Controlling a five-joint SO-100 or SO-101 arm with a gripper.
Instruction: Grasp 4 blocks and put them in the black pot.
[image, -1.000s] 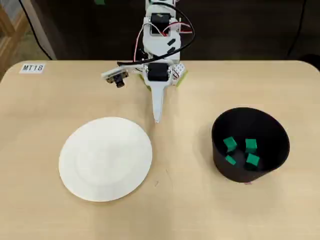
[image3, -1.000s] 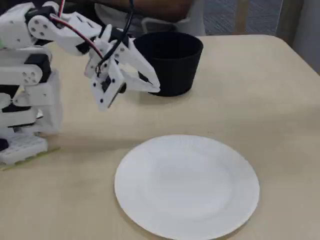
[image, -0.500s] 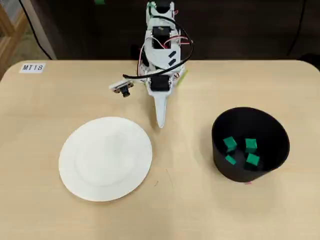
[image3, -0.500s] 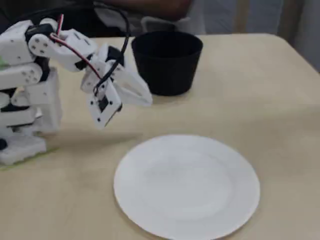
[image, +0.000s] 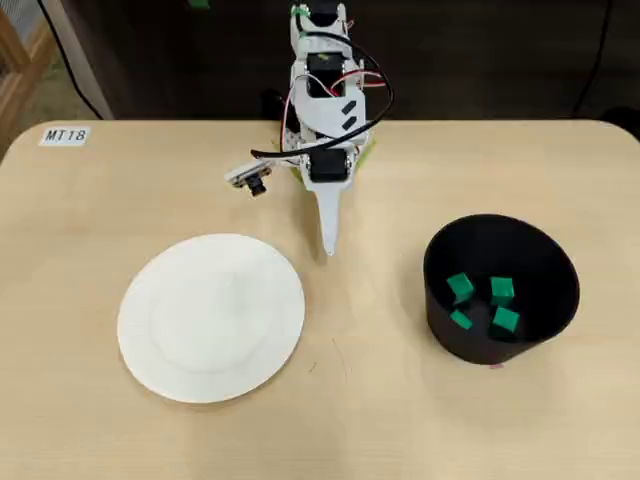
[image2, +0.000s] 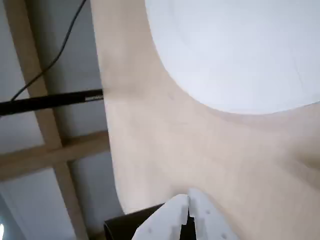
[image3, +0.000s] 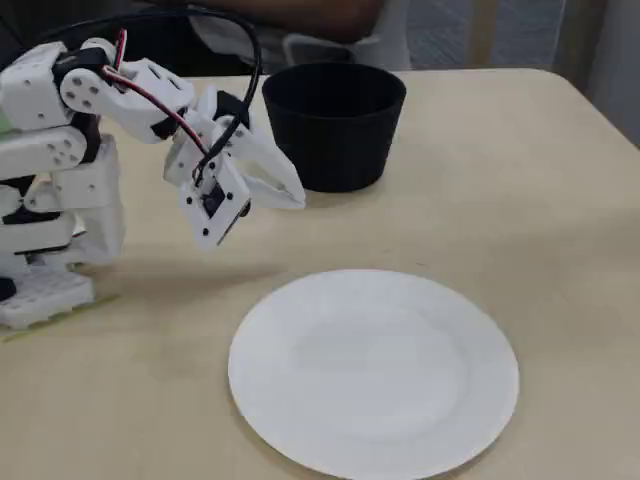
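Note:
In the overhead view the black pot (image: 440, 300) stands at the right of the table with several bright-green blocks (image: 460, 288) lying on its floor. From the fixed view the pot (image3: 335, 130) shows only its outer wall, so the blocks are hidden there. My white gripper (image: 328, 248) is shut and empty, hanging above bare table between the plate and the pot, well left of the pot. Its tips (image3: 297, 200) point toward the front of the table. In the wrist view the two fingers (image2: 188, 202) meet with nothing between them.
A flat round white plate (image: 211, 317) lies empty at the left of the table, seen large in the fixed view (image3: 373, 372). A label reading MT18 (image: 65, 135) sits at the far-left corner. The arm's base (image3: 45, 290) stands at the table's back edge.
The arm has drawn back and lowered slightly, the gripper tip shifting a little toward the pot in the overhead view. The blocks in the pot and the plate have not moved.

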